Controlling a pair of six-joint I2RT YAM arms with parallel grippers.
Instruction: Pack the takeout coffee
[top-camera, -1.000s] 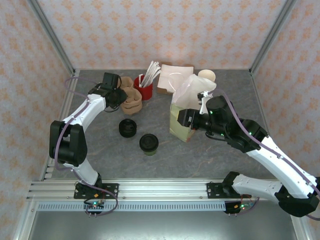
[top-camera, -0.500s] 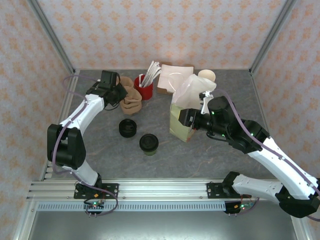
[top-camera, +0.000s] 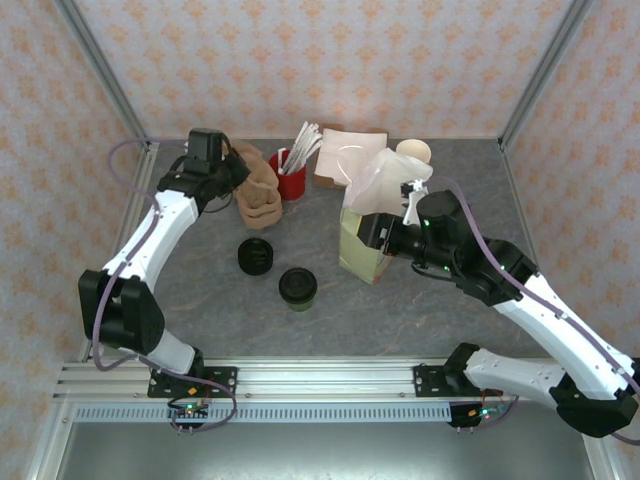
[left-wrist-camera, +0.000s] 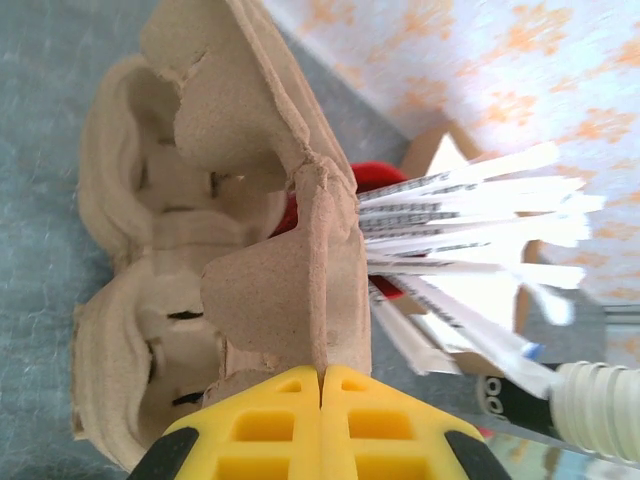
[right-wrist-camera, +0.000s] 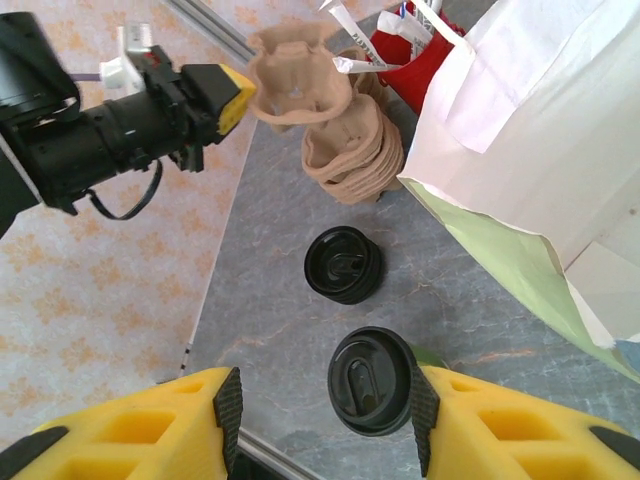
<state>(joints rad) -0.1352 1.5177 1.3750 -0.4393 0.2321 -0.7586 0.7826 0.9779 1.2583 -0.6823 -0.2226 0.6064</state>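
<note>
The takeout coffee (top-camera: 297, 288), a small cup under a round black lid (right-wrist-camera: 372, 380), stands on the grey table left of the white and green paper bag (top-camera: 375, 205). My right gripper (right-wrist-camera: 326, 405) is open, high above the table beside the bag (right-wrist-camera: 540, 130), its fingers (right-wrist-camera: 228, 400) spread wide with the coffee's lid seen far below between them. My left gripper (top-camera: 226, 166) is shut on the outer edge of a brown cardboard cup carrier (left-wrist-camera: 270, 180), held up above the carrier stack (top-camera: 258, 203). The right wrist view also shows the left gripper (right-wrist-camera: 232, 95) and its carrier (right-wrist-camera: 300, 85).
A low black lid piece (top-camera: 255, 256) lies left of the coffee. A red cup of white paper-wrapped sticks (top-camera: 291, 178), a cardboard box holding white paper (top-camera: 350, 155) and white cups (top-camera: 413, 152) stand along the back. Patterned walls enclose the table on three sides.
My left gripper has lifted a cup carrier off the stack and drawn it almost straight up. The right arm has barely shifted.
</note>
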